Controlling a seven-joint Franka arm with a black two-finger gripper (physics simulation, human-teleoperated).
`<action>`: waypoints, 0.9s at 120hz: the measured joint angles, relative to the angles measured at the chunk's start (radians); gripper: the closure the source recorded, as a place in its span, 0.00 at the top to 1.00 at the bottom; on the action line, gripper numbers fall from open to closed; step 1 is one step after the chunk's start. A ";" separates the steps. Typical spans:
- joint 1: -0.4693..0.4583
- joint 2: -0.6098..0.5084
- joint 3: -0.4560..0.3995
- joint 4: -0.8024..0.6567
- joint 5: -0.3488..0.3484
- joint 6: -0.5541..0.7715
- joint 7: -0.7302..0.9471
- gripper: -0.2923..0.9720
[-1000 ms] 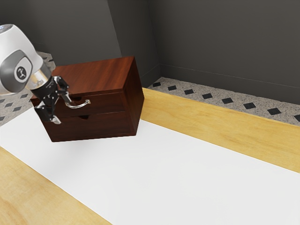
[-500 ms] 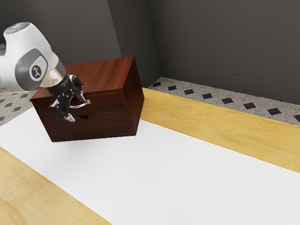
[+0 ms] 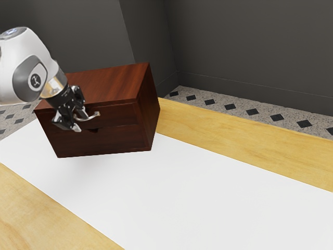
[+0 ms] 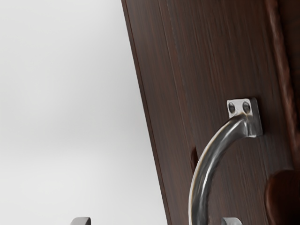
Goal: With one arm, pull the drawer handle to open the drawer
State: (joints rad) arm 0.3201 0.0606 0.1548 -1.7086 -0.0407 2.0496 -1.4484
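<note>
The drawer handle (image 3: 89, 115) is a curved bar of bright metal, bolted by a small square plate (image 4: 244, 115) to the upper drawer (image 3: 118, 113) of a dark red-brown wooden cabinet (image 3: 112, 82). In the wrist view the handle (image 4: 206, 164) arcs out from the grained drawer front. That front lies level with the one below it. The cabinet stands at the far end of the white surface (image 3: 182, 182), toward the exterior view's left.

The gripper (image 3: 67, 124) is at the handle's curved middle, with the arm (image 3: 26, 73) coming in from the upper left. The fingers (image 4: 80, 220) are spread: the bar passes between them, close to one tip and well apart from the other. Pale wood borders (image 3: 244, 135) flank the white surface, and a tiled floor (image 3: 250, 107) lies beyond.
</note>
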 joint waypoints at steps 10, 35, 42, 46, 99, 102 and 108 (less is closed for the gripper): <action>-0.006 0.002 0.001 -0.004 -0.001 0.008 0.001 0.45; -0.009 -0.017 0.000 -0.040 -0.004 0.021 0.002 0.44; -0.008 -0.024 0.000 -0.056 -0.005 0.025 0.002 0.44; -0.009 -0.028 0.000 -0.060 -0.005 0.027 0.002 0.44; -0.008 -0.150 0.001 -0.213 -0.006 0.051 0.003 0.44; -0.003 -0.154 0.001 -0.219 -0.006 0.052 0.003 0.44; 0.004 -0.159 0.000 -0.224 -0.006 0.054 0.003 0.44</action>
State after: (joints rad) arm 0.3239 -0.0979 0.1552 -1.9323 -0.0468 2.1038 -1.4458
